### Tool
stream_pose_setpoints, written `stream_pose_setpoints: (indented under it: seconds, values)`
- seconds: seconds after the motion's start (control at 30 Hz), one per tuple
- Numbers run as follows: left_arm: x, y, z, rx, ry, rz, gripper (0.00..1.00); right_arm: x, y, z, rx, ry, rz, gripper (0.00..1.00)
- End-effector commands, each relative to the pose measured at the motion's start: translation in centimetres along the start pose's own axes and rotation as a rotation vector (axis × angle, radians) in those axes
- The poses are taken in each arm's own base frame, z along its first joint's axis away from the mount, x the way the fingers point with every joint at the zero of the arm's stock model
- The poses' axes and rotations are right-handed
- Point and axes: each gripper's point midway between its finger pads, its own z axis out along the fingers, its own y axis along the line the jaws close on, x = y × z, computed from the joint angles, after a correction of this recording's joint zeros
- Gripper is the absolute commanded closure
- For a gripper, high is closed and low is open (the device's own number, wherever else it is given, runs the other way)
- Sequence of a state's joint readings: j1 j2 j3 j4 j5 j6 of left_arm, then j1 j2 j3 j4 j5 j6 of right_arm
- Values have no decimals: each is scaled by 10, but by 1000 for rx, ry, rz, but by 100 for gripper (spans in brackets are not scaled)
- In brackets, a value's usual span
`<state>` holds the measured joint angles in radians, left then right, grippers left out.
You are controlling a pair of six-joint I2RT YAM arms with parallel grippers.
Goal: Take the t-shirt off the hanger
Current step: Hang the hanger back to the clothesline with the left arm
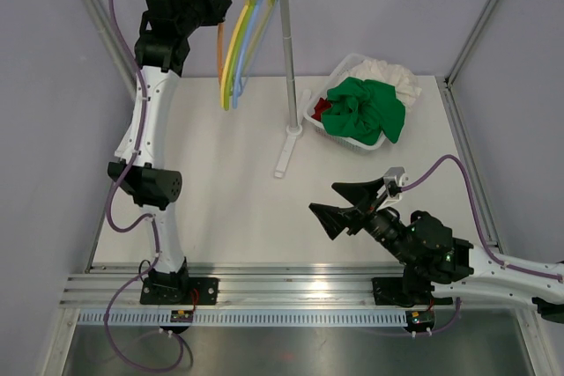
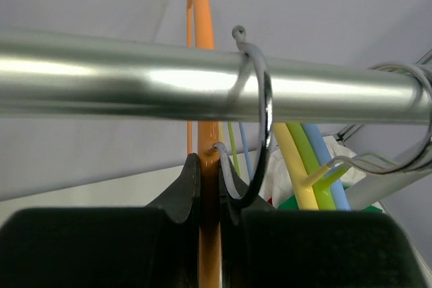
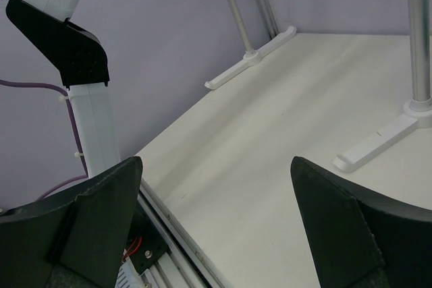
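Up at the rail point(image 2: 135, 85), the left gripper point(image 1: 211, 2) is clamping the bare orange hanger point(image 2: 209, 247), its length hanging downward; farther right, the green t-shirt point(image 1: 366, 112) is lying in the basket point(image 1: 350, 62), nearer the right gripper point(image 1: 348, 204), which is gaping, holding nothing.

No readable text, labels, brands, numbers or signs in any view. Small circuit boards point(image 1: 183, 314) sit on the rail at the near edge of the surface, below each arm base. Any markings on them are too small to make out, both from the top and in the right wrist view.
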<state>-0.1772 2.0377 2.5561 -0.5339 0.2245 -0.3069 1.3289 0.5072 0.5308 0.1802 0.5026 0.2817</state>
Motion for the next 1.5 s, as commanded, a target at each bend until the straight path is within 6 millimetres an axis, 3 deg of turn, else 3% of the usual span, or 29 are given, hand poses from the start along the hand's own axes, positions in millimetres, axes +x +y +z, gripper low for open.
stream_pose_setpoints:
  seconds: [0.0,0.17,0.33,0.53,0.57,0.6,0.8,0.93,0.97,1.03,1.07,1.13,1.17,1.2,1.23,1.27,1.3,1.47]
  values:
    - [-22,-21,3,76,-83,-1,100,-15,9,-1,-30,-32,24,1]
    - [-15,-27,2,92,-61,15,99,-14,9,0,-32,-28,21,0]
    - [-27,-30,-11,73,-89,41,73,-12,11,1,-35,-24,22,1]
    - [-35,-30,-29,43,-90,52,59,-9,12,4,-32,-12,16,1]
    - [-45,-34,-39,46,-113,53,58,-10,12,5,-32,-15,17,1]
    - [-40,-32,-41,38,-102,43,57,-10,13,5,-33,-15,17,0]
    - [-65,-45,-70,48,-166,41,53,-9,14,6,-38,-10,19,1]
    - [-69,-48,-84,46,-172,30,51,-7,13,7,-31,-4,13,0]
    - [-60,-45,-81,41,-156,25,49,-9,15,7,-35,-5,16,1]
    - [-66,-46,-95,25,-180,20,44,-7,15,8,-35,0,12,0]
    - [-52,-39,-93,8,-161,12,43,-7,14,7,-34,1,11,0]
    - [-47,-34,-99,-16,-171,4,37,-8,13,7,-25,-2,8,0]
    - [-62,-41,-116,-10,-226,9,36,-8,11,7,-16,-3,6,1]
    - [-43,-32,-113,-32,-198,0,34,-9,10,7,-9,-6,4,1]
    - [-44,-33,-120,-29,-216,1,26,-11,8,6,-2,-10,1,1]
    - [-61,-41,-137,-13,-287,11,22,-13,6,6,12,-19,-2,0]
    - [-43,-33,-136,-36,-262,5,18,-15,4,6,22,-23,-5,1]
    - [-20,-27,-168,-67,-279,-31,1,-25,-12,2,104,-58,-23,0]
